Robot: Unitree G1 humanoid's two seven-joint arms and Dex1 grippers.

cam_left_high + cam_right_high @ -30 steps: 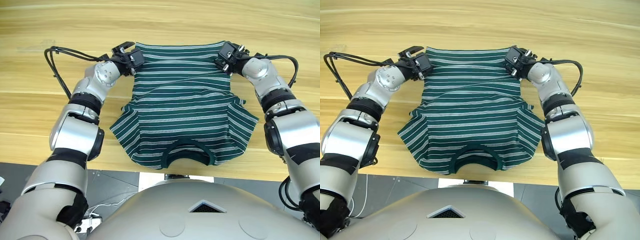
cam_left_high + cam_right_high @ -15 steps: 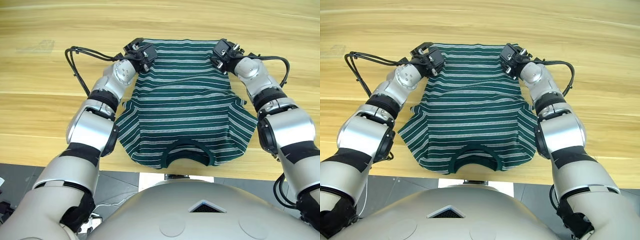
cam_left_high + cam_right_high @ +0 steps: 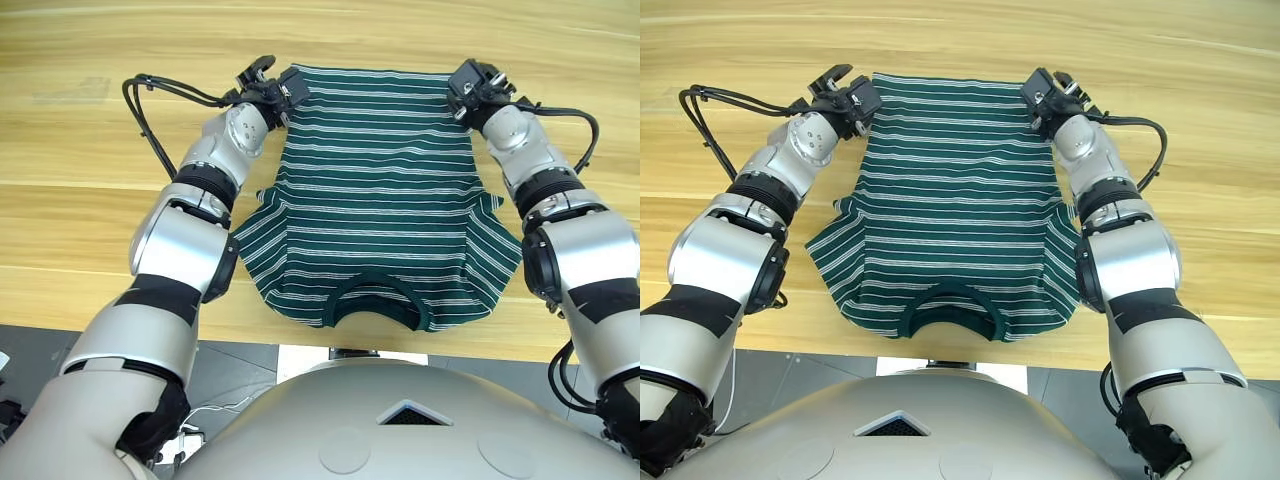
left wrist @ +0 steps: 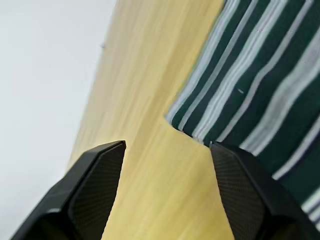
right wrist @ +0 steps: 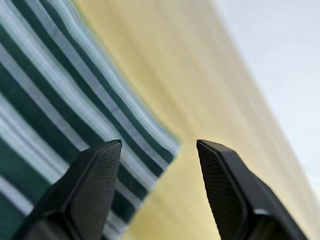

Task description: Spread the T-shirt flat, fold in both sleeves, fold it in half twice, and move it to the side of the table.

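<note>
A dark green T-shirt [image 3: 380, 200] with white stripes lies flat on the wooden table [image 3: 80, 200]. Its collar [image 3: 375, 298] is at the near edge and its hem is on the far side. Both short sleeves stick out sideways. My left gripper [image 3: 262, 78] sits at the far left hem corner. In the left wrist view the gripper [image 4: 167, 145] is open, with the hem corner [image 4: 195, 125] just beyond its fingertips. My right gripper [image 3: 482, 78] sits at the far right hem corner, open [image 5: 159, 142], with the striped cloth [image 5: 50, 90] beside one finger.
Black cable loops hang off both forearms, one on the left [image 3: 145, 110] and one on the right [image 3: 585, 130]. Bare wood stretches to both sides and beyond the shirt. The table's front edge [image 3: 120, 325] runs close under the collar.
Both grippers moved farther away along with the hem. The diagonal crease across the shirt's back is gone and the cloth now lies longer and smoother.
</note>
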